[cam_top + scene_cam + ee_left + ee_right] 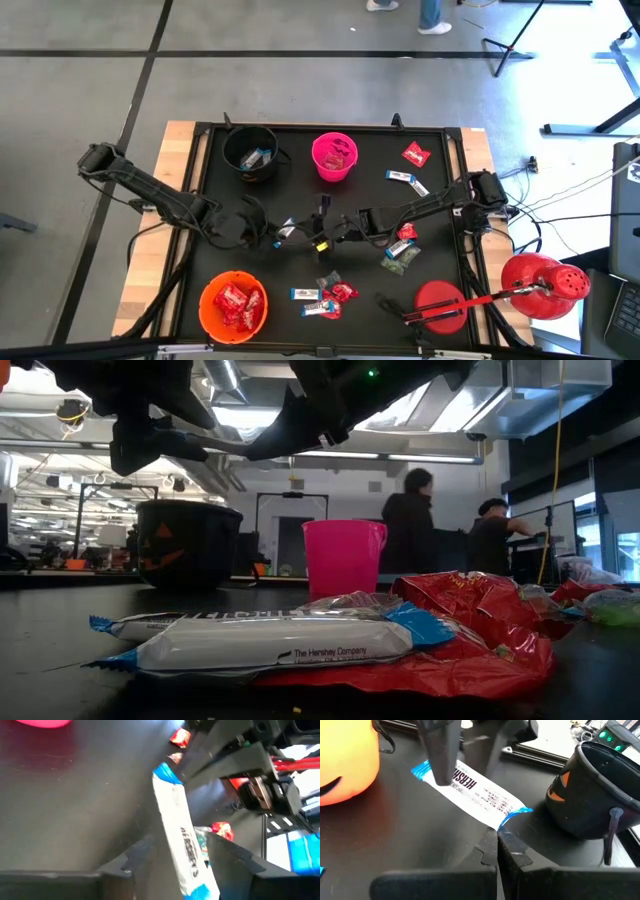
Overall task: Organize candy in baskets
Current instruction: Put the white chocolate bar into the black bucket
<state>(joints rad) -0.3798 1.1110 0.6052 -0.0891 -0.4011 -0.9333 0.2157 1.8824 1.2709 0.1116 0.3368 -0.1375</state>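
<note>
A blue-and-white bar (pixel 288 230) hangs over the middle of the black table between my two grippers. My right gripper (pixel 497 845) comes from the right and is shut on one end of it. My left gripper (pixel 177 842) comes from the left and stands open, one finger (pixel 440 760) on each side of the bar (pixel 180 830); whether it touches I cannot tell. The black basket (pixel 250 152) and the pink basket (pixel 334 156) stand at the far side. The orange basket (pixel 233 305) at the near left holds red packets. My right gripper pinches the bar's blue crimped end (pixel 512 822) between its two shut fingers, at their free ends. The fingers come roughly level from the table's right and meet the bar at a slant. The bar sticks out from them toward my left gripper, about level and clear of the table.
Loose candy lies at the near middle (pixel 325 298), right of centre (pixel 400 250) and at the far right (pixel 410 165). A red disc (pixel 440 305) and a red domed object (pixel 545 285) sit at the near right. People stand in the room beyond (pixel 410 530).
</note>
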